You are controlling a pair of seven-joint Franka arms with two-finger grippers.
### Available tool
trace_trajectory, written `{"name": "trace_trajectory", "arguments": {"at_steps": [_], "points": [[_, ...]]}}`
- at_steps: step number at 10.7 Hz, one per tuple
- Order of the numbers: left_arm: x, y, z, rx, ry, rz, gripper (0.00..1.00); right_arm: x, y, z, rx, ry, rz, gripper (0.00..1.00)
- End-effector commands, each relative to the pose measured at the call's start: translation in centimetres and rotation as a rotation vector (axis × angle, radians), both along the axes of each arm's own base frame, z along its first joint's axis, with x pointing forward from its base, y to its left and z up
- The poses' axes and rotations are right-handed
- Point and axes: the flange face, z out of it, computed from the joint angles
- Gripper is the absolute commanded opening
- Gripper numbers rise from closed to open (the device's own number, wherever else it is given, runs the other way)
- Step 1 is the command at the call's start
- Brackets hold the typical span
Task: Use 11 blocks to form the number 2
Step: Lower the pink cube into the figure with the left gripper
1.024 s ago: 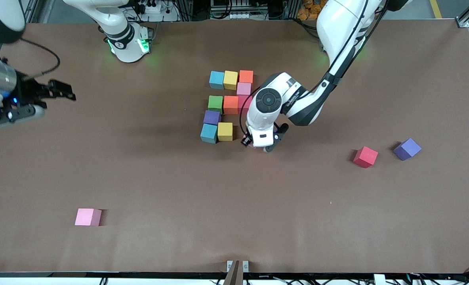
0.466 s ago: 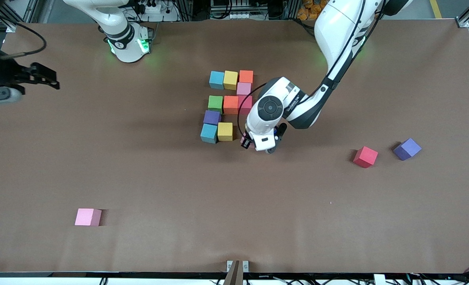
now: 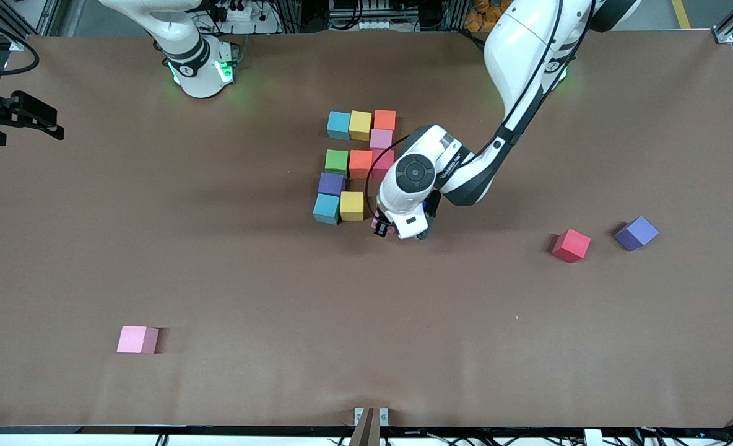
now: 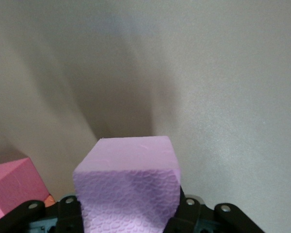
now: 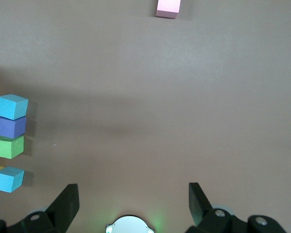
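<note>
Left gripper [image 3: 384, 228] jaws clamped on pink block [image 4: 128, 187], low at 3 o'clock of yellow block [image 3: 352, 205] in the block cluster. Right gripper [image 5: 133, 201] waits at worktop [image 3: 280, 297] edge, jaws apart.

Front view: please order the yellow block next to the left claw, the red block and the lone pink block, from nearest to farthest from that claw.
1. Yellow block: in the figure, beside the left claw.
2. Red block: toward the left arm's end.
3. Lone pink block: toward the right arm's end.
</note>
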Motion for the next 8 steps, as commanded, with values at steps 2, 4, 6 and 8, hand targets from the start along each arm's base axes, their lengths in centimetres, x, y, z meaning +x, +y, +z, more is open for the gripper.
{"name": "trace_trajectory", "arguments": {"at_steps": [2, 4, 6, 8], "points": [[0.51, -0.39, 0.27, -0.006, 0.031, 0.097, 0.13, 0.47, 0.50, 0.45, -0.024, -0.007, -0.001, 1.00], [0.67, -0.20, 0.44, 0.000, 0.038, 0.153, 0.13, 0.82, 0.80, 0.46, -0.046, -0.026, -0.048, 1.00], [0.67, -0.23, 0.60, 0.002, 0.045, 0.191, 0.13, 0.67, 0.93, 0.71, -0.048, -0.031, -0.038, 1.00], [0.49, -0.44, 0.63, 0.010, 0.050, 0.233, 0.13, 0.67, 1.01, 0.71, -0.048, -0.031, -0.037, 1.00]]}}
